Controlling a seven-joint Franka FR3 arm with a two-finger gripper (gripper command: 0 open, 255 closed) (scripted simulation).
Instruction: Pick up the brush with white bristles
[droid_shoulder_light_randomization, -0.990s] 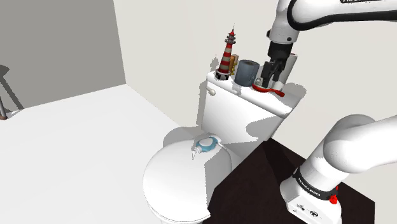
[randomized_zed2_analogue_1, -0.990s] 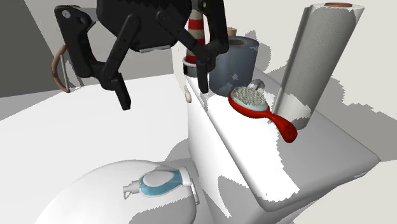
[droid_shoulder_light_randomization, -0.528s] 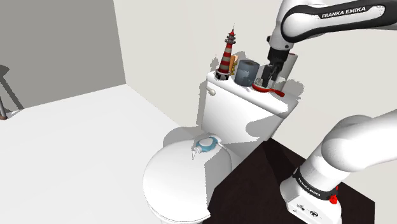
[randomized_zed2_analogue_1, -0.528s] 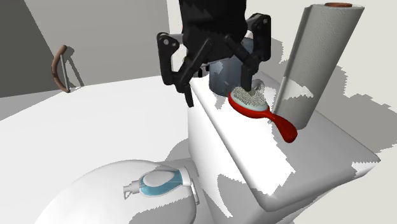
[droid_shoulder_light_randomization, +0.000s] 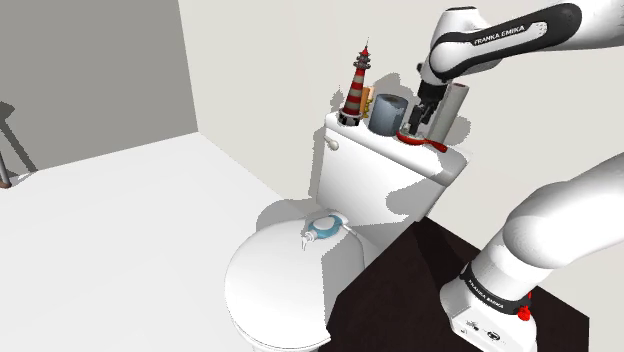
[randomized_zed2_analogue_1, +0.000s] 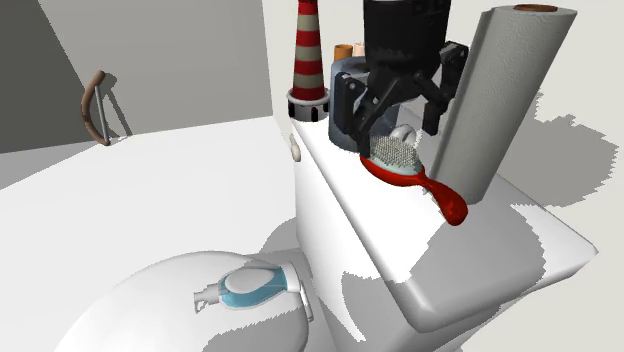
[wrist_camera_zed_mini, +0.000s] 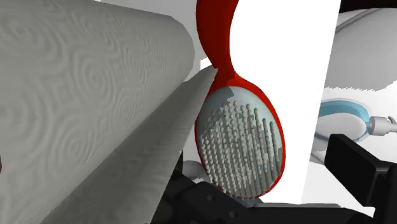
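Two black fingers (wrist_camera_zed_mini: 356, 167) stand wide apart on either side of the head of a red hairbrush (randomized_zed2_analogue_1: 402, 160) with white bristles, not clasping it. The hairbrush lies flat on the white toilet tank lid (randomized_zed2_analogue_1: 500, 235). A paper towel roll (randomized_zed2_analogue_1: 500, 90) stands just beside the fingers, a striped lighthouse figurine (randomized_zed2_analogue_1: 310, 55) farther off, and grey walls beyond.

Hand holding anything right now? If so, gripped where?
Nothing held. The open black hand straddles the pale-bristled head of the red oval hairbrush, which lies on the white toilet tank lid.
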